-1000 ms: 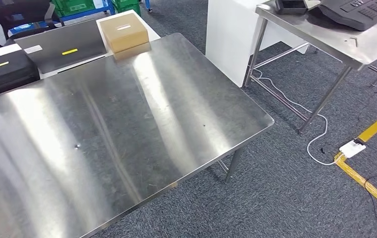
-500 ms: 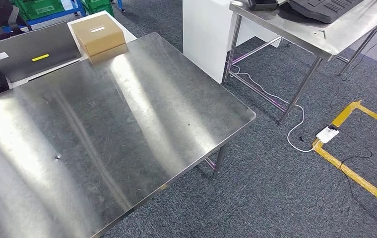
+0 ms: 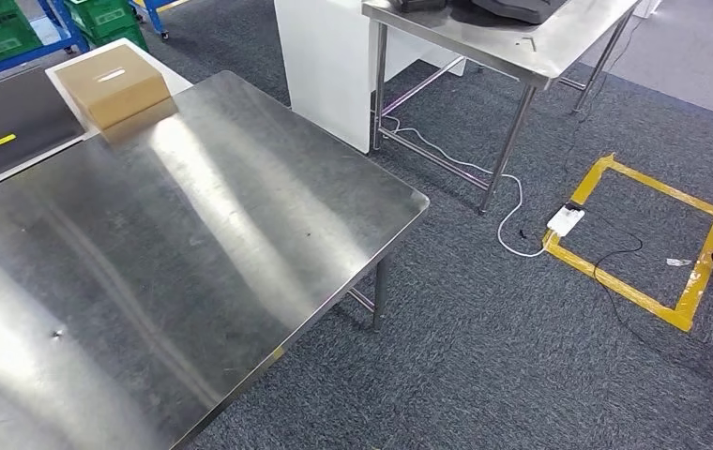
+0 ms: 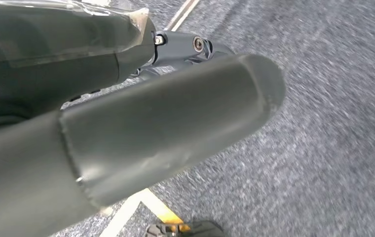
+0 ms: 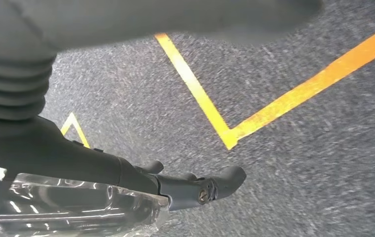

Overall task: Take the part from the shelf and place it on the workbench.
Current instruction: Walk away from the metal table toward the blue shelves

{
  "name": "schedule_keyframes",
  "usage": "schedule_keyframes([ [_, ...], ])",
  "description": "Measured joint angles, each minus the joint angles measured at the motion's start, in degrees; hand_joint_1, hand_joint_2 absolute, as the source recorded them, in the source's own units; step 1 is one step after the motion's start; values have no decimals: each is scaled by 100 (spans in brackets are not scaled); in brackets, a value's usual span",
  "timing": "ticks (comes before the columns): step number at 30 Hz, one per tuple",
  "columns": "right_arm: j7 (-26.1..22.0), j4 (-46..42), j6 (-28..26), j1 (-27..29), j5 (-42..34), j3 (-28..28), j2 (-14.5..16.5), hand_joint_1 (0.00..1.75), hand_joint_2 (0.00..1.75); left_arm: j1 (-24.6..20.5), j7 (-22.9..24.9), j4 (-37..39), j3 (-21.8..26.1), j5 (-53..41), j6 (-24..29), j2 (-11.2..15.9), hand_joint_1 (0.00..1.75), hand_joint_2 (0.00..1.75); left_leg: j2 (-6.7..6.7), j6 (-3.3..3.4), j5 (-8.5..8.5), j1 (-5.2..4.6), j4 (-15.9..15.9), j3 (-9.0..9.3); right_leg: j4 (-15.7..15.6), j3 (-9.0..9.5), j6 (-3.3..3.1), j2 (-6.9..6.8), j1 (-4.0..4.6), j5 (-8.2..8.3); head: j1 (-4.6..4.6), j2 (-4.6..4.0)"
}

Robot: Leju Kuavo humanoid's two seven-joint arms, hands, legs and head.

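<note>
The steel workbench [image 3: 193, 234] takes up the left half of the head view, its top bare and shiny, its near corner at mid-picture. My left hand [image 4: 141, 113] hangs over grey carpet; its thick thumb and dark fingers [image 4: 195, 47] are apart, with carpet showing between them. Clear film lies over its dark palm. My right hand [image 5: 126, 173] hangs the same way above yellow floor tape, its fingers [image 5: 210, 185] stretched out and holding nothing.
A cardboard box [image 3: 113, 84] sits at the bench's far edge beside a dark flat case [image 3: 6, 117]. Beyond stand a white cabinet [image 3: 325, 56] and a second steel table [image 3: 512, 42]. A yellow tape square [image 3: 648, 234] and a white power strip [image 3: 565, 221] with its cable lie on the carpet.
The whole head view has swung to the right, so the camera moved. The bench now sits further left in the picture and the full yellow tape square has come into sight.
</note>
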Motion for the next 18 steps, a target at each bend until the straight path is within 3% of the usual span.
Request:
schedule_keyframes([
  [1, 1, 1, -2, 0, 1, 0, 1, 0, 0, 2, 1, -1, -1, 0, 0, -2, 0, 0, -161, -30, -148, 16, 191, -73, -7, 10, -45, 61, -28, 23, -4, 0],
  [3, 2, 2, -5, -12, 3, 0, 2, 0, 0, 19, 7, 1, -2, 0, -4, -2, 0, 0, -473, -62, -571, 32, 887, -370, -7, 4, -101, 192, -35, 50, -9, 0],
  [4, 2, 2, -6, -14, 5, 0, 2, 0, 0, 29, 22, 3, -2, 1, -15, -2, 0, 0, -532, -68, -740, 34, 1267, -540, -6, -3, -111, 267, -26, 55, -10, 0],
  [5, 2, 2, -6, -12, 9, 0, 1, 0, 0, 40, 43, 4, -2, 2, -31, -1, 0, 0, -553, -70, -794, 37, 1506, -655, -4, -4, -111, 346, -21, 55, -9, 0],
  [6, 3, 2, -5, -6, 13, 0, -1, 0, 0, 48, 67, 5, -3, 3, -49, -1, 0, 0, -561, -70, -729, 45, 1541, -681, -2, 2, -110, 427, -20, 55, -11, 0],
  [7, 3, 2, -6, -1, 15, 0, -1, 0, 0, 53, 88, 7, -3, 4, -68, -1, 0, 0, -575, -70, -556, 60, 1348, -602, 1, 13, -109, 506, -20, 55, -9, 0],
  [8, 4, 2, -5, 1, 16, 0, -1, 0, 0, 55, 98, 7, -4, 4, -82, -1, 0, 0, -643, -74, -317, 87, 973, -439, 9, 22, -106, 585, -21, 54, -10, 0],
  [10, 4, 2, -5, -12, 16, 0, -4, 0, 0, 60, 120, 13, -5, 4, -111, 1, 0, 0, -927, -84, 3, 143, 275, -143, 40, 1, -78, 727, -5, 51, -5, 0],
  [12, 6, 2, -5, -25, 27, 0, -6, 0, 0, 61, 239, 18, -13, 8, -218, 0, 0, 0, -1065, -55, 58, 132, 43, -63, 51, -71, -3, 849, 13, 69, -1, 0],
  [14, 22, 2, -4, -19, 63, 3, -4, 0, 0, 57, 608, 20, -42, 10, -496, -1, 0, 0, -919, 44, 94, 88, 5, -60, 40, -149, 97, 939, 4, 100, -2, 0],
  [16, 68, 2, 14, -23, 107, 26, -1, 0, 0, 87, 1229, 28, -108, -7, -965, -4, 0, 0, -763, 162, 150, 74, -65, -44, 257, -287, 123, 714, 3, -17, 11, 0],
  [18, 119, 2, 42, -58, 132, 67, 4, 0, 0, 157, 1728, 48, -193, -28, -1386, -8, 0, 0, -591, 227, 175, 56, -98, -49, 917, -608, 77, 383, 11, -356, 39, 0],
])
